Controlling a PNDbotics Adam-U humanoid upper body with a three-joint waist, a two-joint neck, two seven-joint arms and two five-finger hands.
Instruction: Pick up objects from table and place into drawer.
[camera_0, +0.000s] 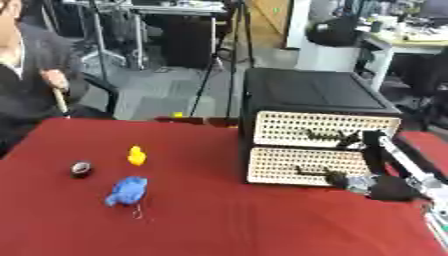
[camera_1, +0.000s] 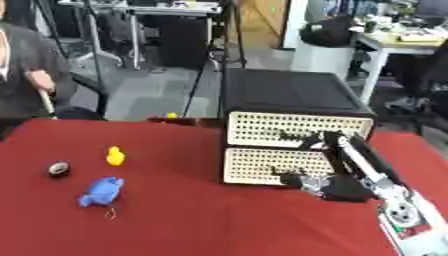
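Observation:
A black drawer unit (camera_0: 315, 92) stands on the red table (camera_0: 219, 220) at the right, with two white perforated drawer fronts, both closed. My right hand (camera_0: 354, 182) comes in from the right and sits at the right end of the dark handle (camera_0: 313, 172) of the lower drawer (camera_0: 280, 165); the blur hides its grip. On the left of the table lie a yellow duck (camera_0: 136, 155), a blue soft toy (camera_0: 128, 191) and a small black round thing (camera_0: 80, 169). My left hand shows in neither view.
The upper drawer (camera_0: 289, 129) has its own dark handle (camera_0: 322, 135). A person sits at the table's far left edge, holding a stick. Tripod legs and desks stand beyond the table.

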